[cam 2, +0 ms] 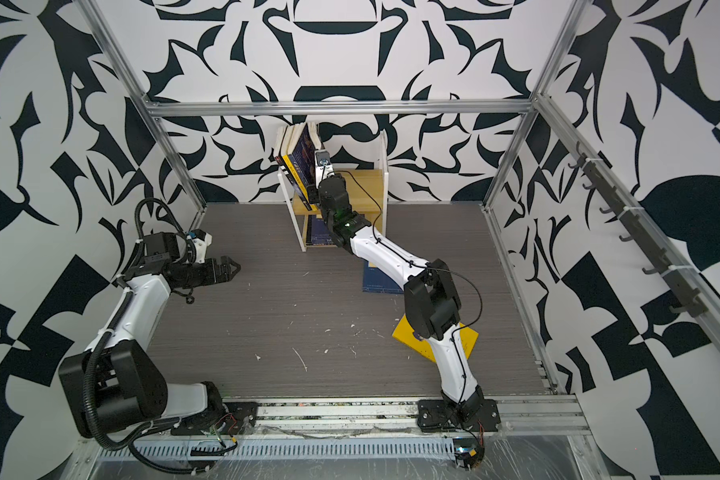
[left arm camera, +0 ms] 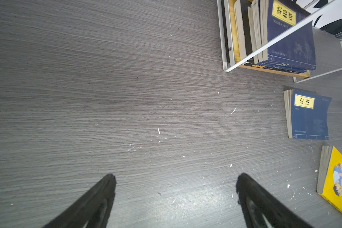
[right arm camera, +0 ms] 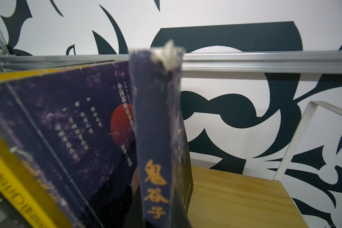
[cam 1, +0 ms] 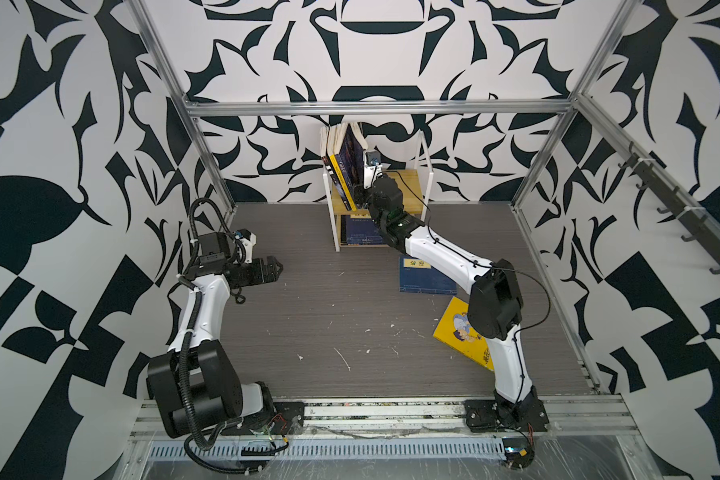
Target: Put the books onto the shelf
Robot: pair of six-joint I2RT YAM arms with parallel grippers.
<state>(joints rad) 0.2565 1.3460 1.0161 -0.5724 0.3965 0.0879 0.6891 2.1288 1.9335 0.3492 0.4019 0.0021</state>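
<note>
The right gripper is clenched on the lower spine of a dark blue book, held nearly upright over the upper board of the shelf — just beside the grip, on its left, the shelved books stand leaning, and beneath it stacked books lie flat on the lower tier. Behind this gripper, under its arm, a navy book and — farther back — a yellow book lie flat on the table. The left gripper is released, jaws wide with nothing between them, above the table; the shelf stands well ahead of it.
</note>
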